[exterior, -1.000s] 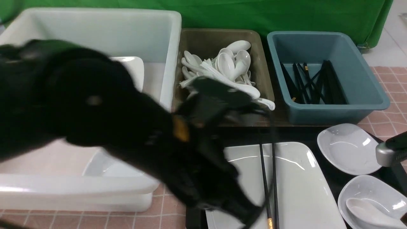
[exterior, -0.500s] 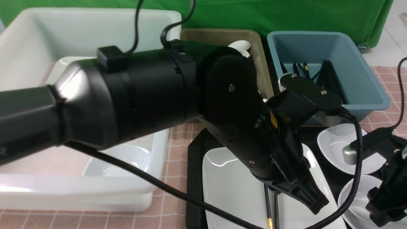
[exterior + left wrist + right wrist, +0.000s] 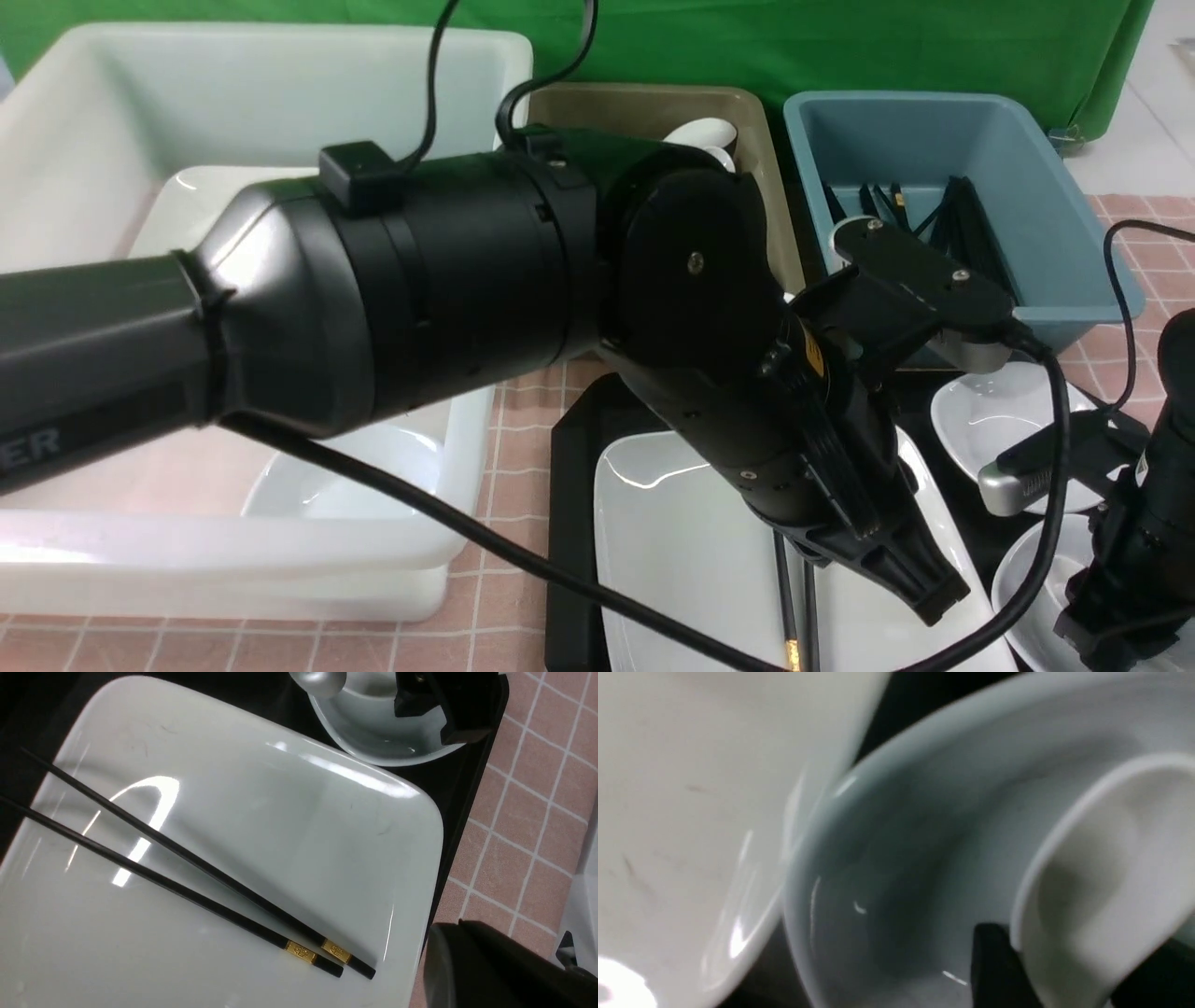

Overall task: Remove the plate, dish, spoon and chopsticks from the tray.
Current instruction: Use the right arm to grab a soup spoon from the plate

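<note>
The left gripper [image 3: 934, 602] is noted closed and empty over the chopsticks [image 3: 196, 859] on the plate [image 3: 280, 826] along the left side of the tray [image 3: 571, 485], while the right gripper [image 3: 1111, 635], its grip not determinable, stands in the dish [image 3: 901, 858] at the near right corner beside the spoon [image 3: 1101, 868], which, being glossy, could be squeezed out, or the dish tipped.

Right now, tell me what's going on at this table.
A two-armed robot is clearing a black tray. Its left gripper, shut and empty, hangs over the big white plate, where the chopsticks lie untouched. The right gripper is down in a small bowl, with its fingers on either side of the white spoon. Whether it has a grip yet is unclear.
</note>
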Motion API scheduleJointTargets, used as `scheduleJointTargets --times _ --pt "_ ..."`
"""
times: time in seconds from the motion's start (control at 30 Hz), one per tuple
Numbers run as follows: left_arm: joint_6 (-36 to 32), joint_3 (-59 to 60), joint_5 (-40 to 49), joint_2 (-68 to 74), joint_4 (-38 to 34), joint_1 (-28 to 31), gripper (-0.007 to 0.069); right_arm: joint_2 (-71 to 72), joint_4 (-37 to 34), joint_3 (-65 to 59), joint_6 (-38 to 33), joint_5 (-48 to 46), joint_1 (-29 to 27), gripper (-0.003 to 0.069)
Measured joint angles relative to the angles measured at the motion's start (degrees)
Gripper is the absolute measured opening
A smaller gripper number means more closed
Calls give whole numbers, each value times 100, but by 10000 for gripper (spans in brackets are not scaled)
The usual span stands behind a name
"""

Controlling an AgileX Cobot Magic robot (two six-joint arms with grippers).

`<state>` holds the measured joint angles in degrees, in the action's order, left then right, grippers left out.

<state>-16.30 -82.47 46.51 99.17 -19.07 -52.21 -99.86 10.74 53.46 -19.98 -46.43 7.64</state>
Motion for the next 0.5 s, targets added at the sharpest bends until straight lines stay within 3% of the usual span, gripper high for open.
scheduleJointTargets --times 0.27,0.5 --pt "63 -29 -107 1 0 37 -6 216 -84 734 15 -878 0 366" --pt "190 -320 -164 -194 -14 640 -6 907 -1184 1706 14 -1117 0 366"
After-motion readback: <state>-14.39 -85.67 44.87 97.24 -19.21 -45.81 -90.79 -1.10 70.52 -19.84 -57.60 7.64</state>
